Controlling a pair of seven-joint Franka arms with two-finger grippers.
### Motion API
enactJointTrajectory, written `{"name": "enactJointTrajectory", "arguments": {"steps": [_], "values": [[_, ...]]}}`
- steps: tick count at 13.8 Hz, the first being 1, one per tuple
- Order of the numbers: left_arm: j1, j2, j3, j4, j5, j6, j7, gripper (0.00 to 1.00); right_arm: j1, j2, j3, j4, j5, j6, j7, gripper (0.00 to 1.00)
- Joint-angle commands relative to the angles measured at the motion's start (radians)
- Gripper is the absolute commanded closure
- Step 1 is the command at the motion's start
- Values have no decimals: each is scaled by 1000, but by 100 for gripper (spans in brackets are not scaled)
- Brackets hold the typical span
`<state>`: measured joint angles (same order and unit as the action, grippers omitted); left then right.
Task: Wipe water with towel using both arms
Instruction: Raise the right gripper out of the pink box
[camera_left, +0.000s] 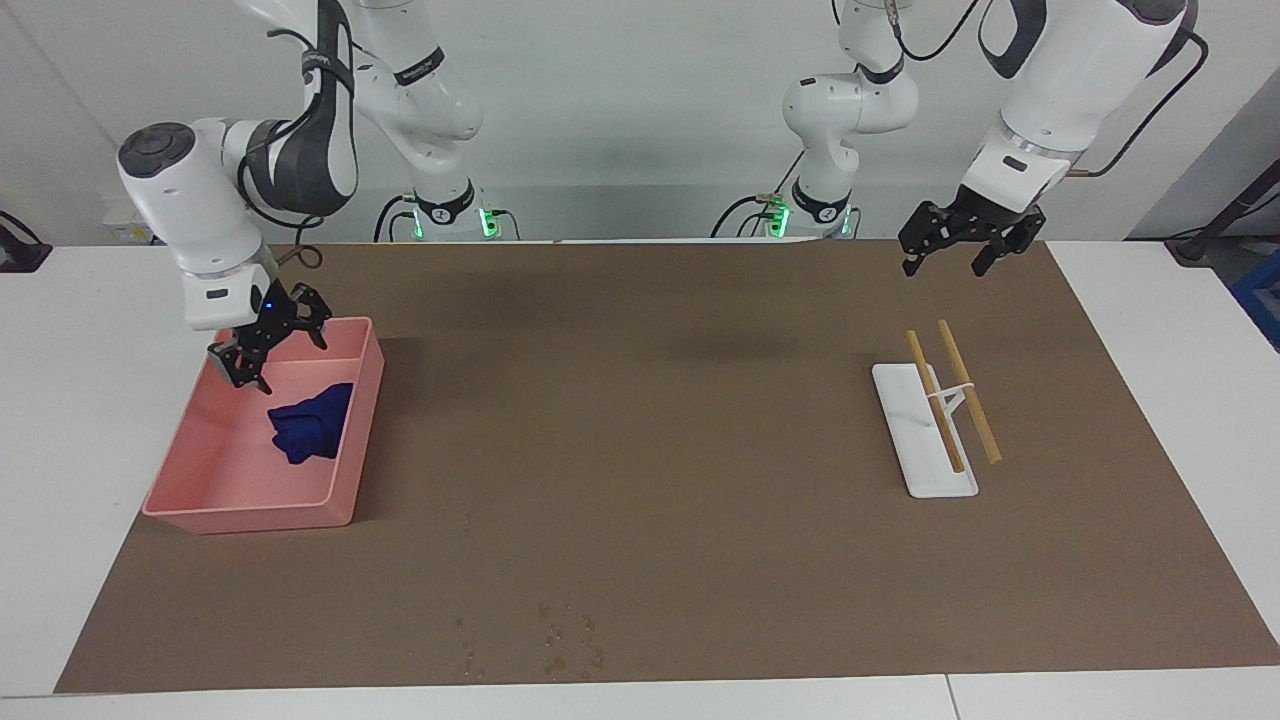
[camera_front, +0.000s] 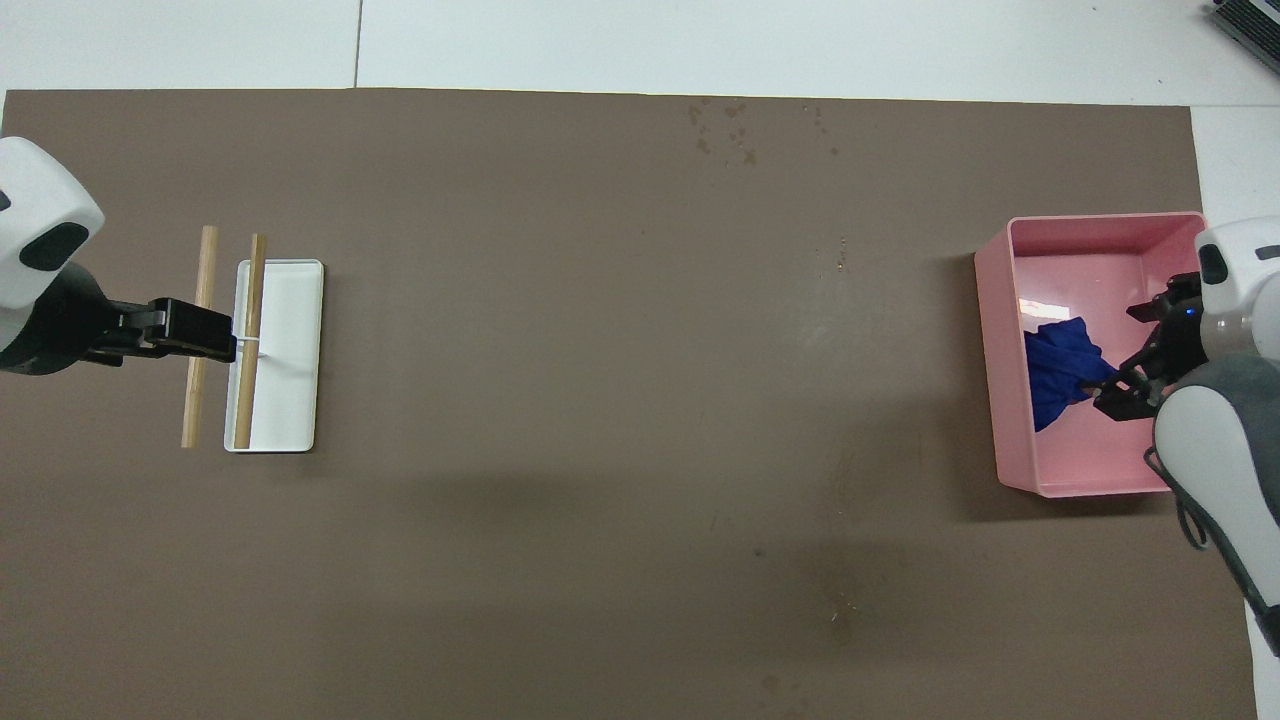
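Note:
The deep-blue towel (camera_left: 305, 425) (camera_front: 1058, 380) lies crumpled in the pink tray (camera_left: 250, 518) (camera_front: 990, 350) at the right arm's end of the table, against the tray wall toward the table's middle. My right gripper (camera_left: 275, 352) (camera_front: 1135, 350) hangs open just above the tray, over its part nearer the robots, and touches nothing. My left gripper (camera_left: 948, 262) (camera_front: 215, 340) waits open in the air over the mat, above the wooden sticks. The only sign of water is a faint pale smear (camera_front: 815, 335) on the brown mat (camera_left: 640, 420) beside the tray, toward the table's middle.
A white rack (camera_left: 925, 440) (camera_front: 290, 350) carrying two wooden sticks (camera_left: 968, 392) (camera_front: 203, 335) lies at the left arm's end. A cluster of tiny specks (camera_left: 560, 635) (camera_front: 725, 130) marks the mat near the edge farthest from the robots.

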<state>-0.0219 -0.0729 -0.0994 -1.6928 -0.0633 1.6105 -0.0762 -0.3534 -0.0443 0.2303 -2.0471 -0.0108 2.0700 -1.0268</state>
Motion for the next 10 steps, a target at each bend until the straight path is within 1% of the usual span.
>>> {"name": "enactJointTrajectory", "arguments": {"steps": [1, 4, 6, 8, 10], "values": [[-12, -2, 10, 7, 22, -18, 9, 0, 48, -46, 3, 54, 29, -141, 186, 0], [-12, -2, 10, 7, 22, -18, 9, 0, 120, -75, 3, 129, 92, -292, 368, 0], [-12, -2, 10, 7, 22, -18, 9, 0, 166, -126, 3, 153, 92, -353, 448, 0], [-12, -2, 10, 7, 22, -18, 10, 0, 180, -169, 1, 156, 98, -402, 537, 0], [-12, -2, 10, 7, 22, -18, 9, 0, 182, -209, 4, 191, 144, -459, 661, 0]]}}
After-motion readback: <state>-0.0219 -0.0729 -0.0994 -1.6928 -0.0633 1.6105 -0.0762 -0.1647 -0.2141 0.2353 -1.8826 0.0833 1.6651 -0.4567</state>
